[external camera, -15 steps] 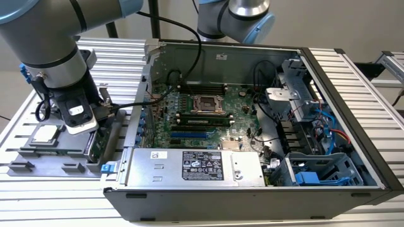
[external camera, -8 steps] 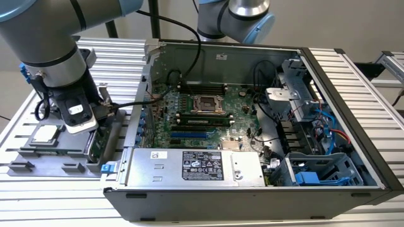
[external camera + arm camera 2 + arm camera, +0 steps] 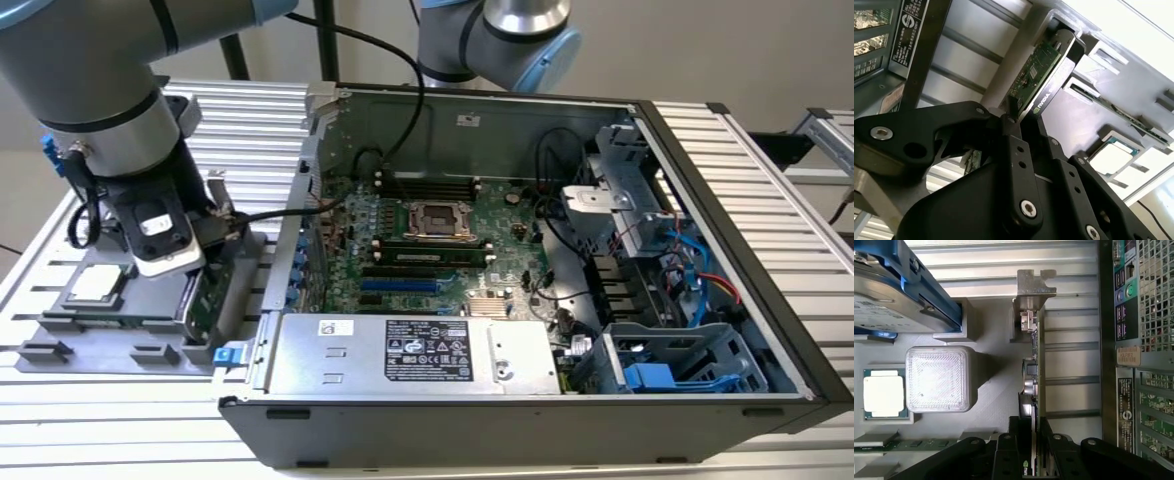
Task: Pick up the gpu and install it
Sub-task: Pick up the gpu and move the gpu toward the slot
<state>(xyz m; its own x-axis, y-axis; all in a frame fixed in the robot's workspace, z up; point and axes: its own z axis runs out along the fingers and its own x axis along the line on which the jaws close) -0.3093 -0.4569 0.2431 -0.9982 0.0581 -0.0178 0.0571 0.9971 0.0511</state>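
A: Now, end effector (image 3: 1035,452) state?

B: Fingers (image 3: 1004,455) closed on the gpu (image 3: 1037,365), one on each face. They grip the card around the middle of its length. The card stands upright on its long edge in the grey tray (image 3: 994,355), outside the computer case (image 3: 534,425).

A: Lifted or seated?

B: Cannot tell; the lower edge is hidden in both wrist views.

A: Room on the cooler side of the end effector?

B: Bare tray floor, then a white ribbed block (image 3: 939,379), apart from the card. Beyond the block, a processor (image 3: 884,392) sits in its pocket. A hard drive in a blue frame (image 3: 894,290) lies farther out, level with the bracket end. A RAM stick (image 3: 904,444) lies flat, level with the fingers and apart from them.

A: Board side?

B: The green face looks toward the case's rear wall (image 3: 1134,340). Between them runs an open strip of ribbed metal surface (image 3: 1069,360); card and wall are well apart.

A: Case itself?

B: Exterior view: open on top, motherboard (image 3: 414,240) exposed, power supply (image 3: 414,350) along the near edge. Here the arm (image 3: 94,100) comes down at the tray, to the exterior view's left of the case.
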